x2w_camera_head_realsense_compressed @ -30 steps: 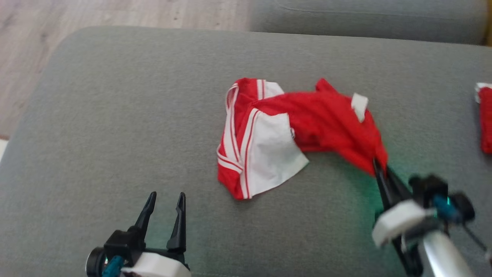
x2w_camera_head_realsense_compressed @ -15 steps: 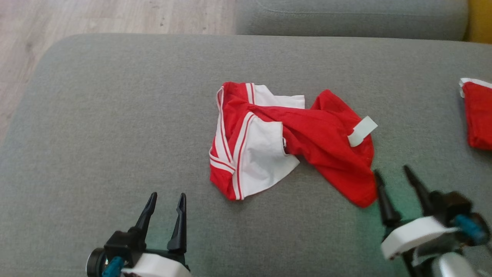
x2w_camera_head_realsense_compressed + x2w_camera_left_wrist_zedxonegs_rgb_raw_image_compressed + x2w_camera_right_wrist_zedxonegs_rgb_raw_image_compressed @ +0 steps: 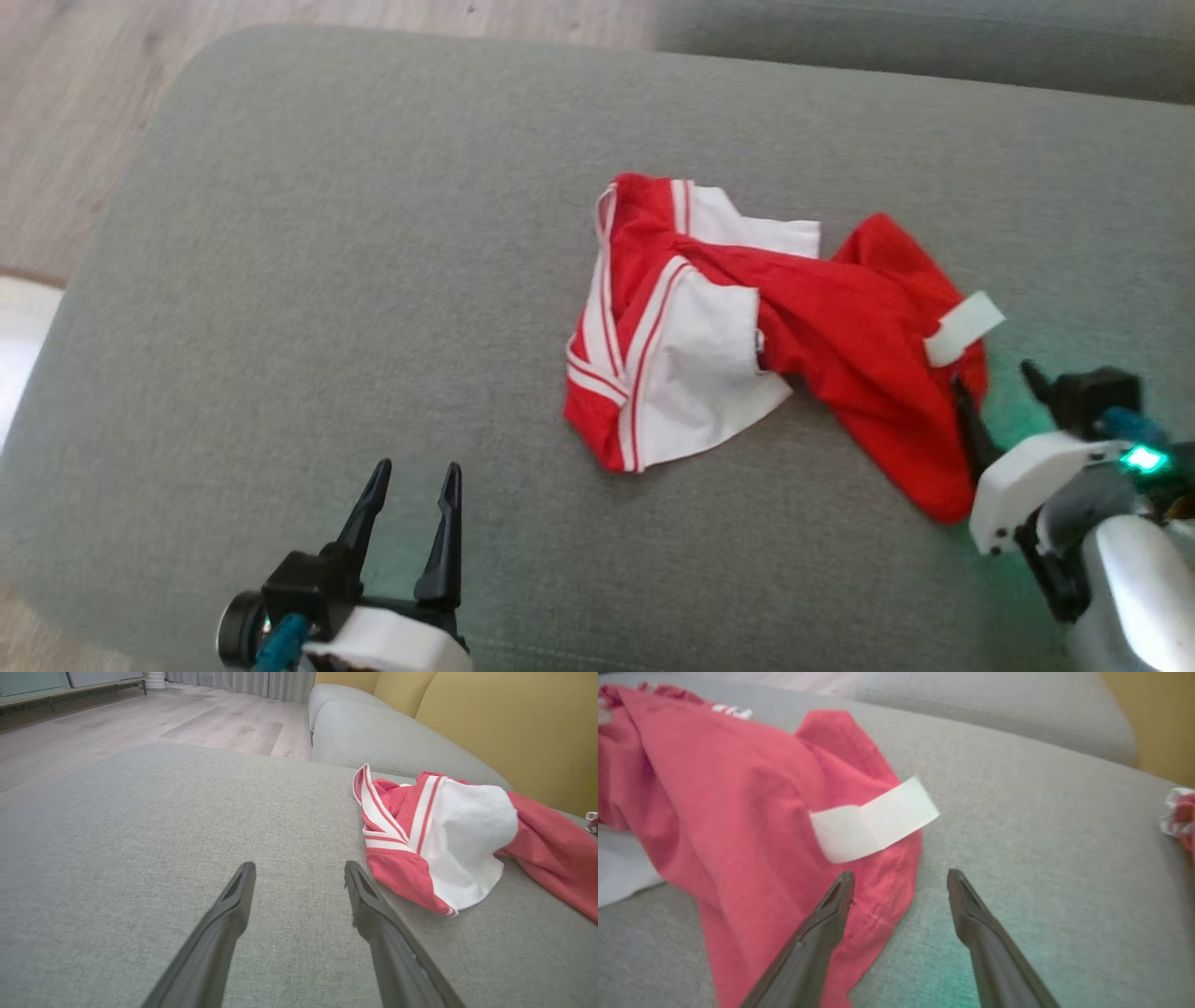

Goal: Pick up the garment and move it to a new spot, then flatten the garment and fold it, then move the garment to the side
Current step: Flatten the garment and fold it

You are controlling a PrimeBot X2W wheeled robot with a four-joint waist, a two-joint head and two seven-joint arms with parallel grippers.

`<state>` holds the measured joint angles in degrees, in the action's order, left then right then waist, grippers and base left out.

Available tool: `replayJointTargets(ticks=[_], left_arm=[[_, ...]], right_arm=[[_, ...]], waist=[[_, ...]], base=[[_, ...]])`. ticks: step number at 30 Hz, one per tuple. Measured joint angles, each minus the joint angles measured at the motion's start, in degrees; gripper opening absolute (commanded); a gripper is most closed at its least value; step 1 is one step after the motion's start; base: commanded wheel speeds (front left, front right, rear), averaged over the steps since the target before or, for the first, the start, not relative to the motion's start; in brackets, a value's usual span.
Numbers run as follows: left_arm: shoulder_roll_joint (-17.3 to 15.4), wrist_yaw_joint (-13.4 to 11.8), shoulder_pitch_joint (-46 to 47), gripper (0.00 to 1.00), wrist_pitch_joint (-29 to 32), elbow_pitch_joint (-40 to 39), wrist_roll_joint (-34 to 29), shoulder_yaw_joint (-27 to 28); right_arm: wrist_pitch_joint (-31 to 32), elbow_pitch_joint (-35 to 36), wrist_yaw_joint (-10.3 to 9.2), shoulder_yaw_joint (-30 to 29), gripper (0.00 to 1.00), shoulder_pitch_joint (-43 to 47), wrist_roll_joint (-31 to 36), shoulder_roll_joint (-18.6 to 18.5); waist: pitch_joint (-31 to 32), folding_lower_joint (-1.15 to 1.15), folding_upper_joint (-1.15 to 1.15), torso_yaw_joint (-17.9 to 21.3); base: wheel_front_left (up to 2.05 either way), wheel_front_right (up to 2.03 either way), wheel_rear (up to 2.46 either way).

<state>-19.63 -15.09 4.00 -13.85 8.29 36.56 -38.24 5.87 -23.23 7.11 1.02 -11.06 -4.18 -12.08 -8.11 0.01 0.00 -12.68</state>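
Looking at the garment [image 3: 747,327], crumpled on the cushion [image 3: 327,233], around the middle and a little to the right. Lies with the long axis from left to right, slanting nearer at the right end. Shows the white and striped part at the left and the plain red part at the right, with a white tag [image 3: 963,329] on the red. Not flat yet, not folded.

Finding the right claw [image 3: 991,373] spread wide and holding nothing. Sits just at the right end of the garment, beside the tag. In the right wrist view, reaches with one finger over the red hem and with the other over bare cushion. Cannot tell for sure if touching the cloth.

Finding the left claw [image 3: 417,467] also wide and empty. Hovers near and left, well apart from the striped end, which lies to the right and farther away.

Seems to be the moment for flattening. Probably calls for one claw at each end, pulling along the long axis. Means very little travel for the right claw, and a longer reach, far and right, for the left claw toward the striped corner.
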Motion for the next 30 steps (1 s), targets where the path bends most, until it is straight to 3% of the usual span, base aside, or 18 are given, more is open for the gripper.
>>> replayJointTargets(ticks=[6, 16, 17, 19, 21, 24, 25, 30], left_arm=[[0.1, 0.0, 0.7, 1.0, 0.0, 0.2, 0.0, -0.1], [0.2, 0.0, 1.1, 1.0, 0.0, 0.2, -0.3, -0.2], [0.2, 0.0, 1.1, 1.0, 0.0, 0.3, -0.3, -0.2], [0.2, 0.0, 1.3, 1.0, 0.0, 0.4, -0.3, -0.2], [0.3, 0.0, 1.6, 1.0, -0.1, 0.4, -0.3, -0.1], [0.3, 0.0, 1.6, 1.0, -0.1, 0.5, -0.3, -0.1], [0.3, 0.0, 1.6, 1.0, -0.1, 0.5, -0.3, -0.1], [0.3, 0.0, 1.6, 1.0, -0.1, 0.6, -0.3, -0.1]], right_arm=[[-2.0, -9.7, 0.0, 3.0, 1.0, -4.7, -0.3, -1.2], [-6.3, -15.9, 0.0, 8.4, 1.0, -12.2, -0.8, -1.7], [-6.6, -16.2, 0.0, 9.0, 0.89, -12.5, -0.9, -1.8], [-6.9, -16.8, 0.0, 10.1, 0.47, -12.9, -1.1, -2.3], [-7.2, -17.1, 0.0, 10.7, 0.26, -13.1, -1.4, -2.7], [-8.3, -17.4, 0.0, 11.5, 0.04, -13.1, -1.4, -2.8], [-8.3, -17.4, 0.0, 11.5, 0.0, -13.1, -1.4, -2.8], [-10.2, -17.0, 0.0, 11.2, 0.0, -13.5, -1.8, -2.7]], waist=[[-1.8, 0.0, 0.0, -2.5], [-2.9, 0.0, 0.0, -2.5], [-2.9, 0.0, 0.0, -2.4], [-3.0, 0.0, 0.0, -2.2], [-3.1, 0.0, 0.0, -1.9], [-3.1, 0.0, 0.0, -1.5], [-3.1, 0.0, 0.0, -1.5], [-2.6, 0.0, 0.0, -0.2]], base=[[0.0, 0.0, 0.0], [0.0, 0.0, 0.0], [0.0, 0.0, 0.0], [0.0, 0.0, 0.0], [0.0, 0.0, 0.0], [0.0, 0.0, 0.0], [0.0, 0.0, 0.0], [0.0, 0.0, 0.0]])
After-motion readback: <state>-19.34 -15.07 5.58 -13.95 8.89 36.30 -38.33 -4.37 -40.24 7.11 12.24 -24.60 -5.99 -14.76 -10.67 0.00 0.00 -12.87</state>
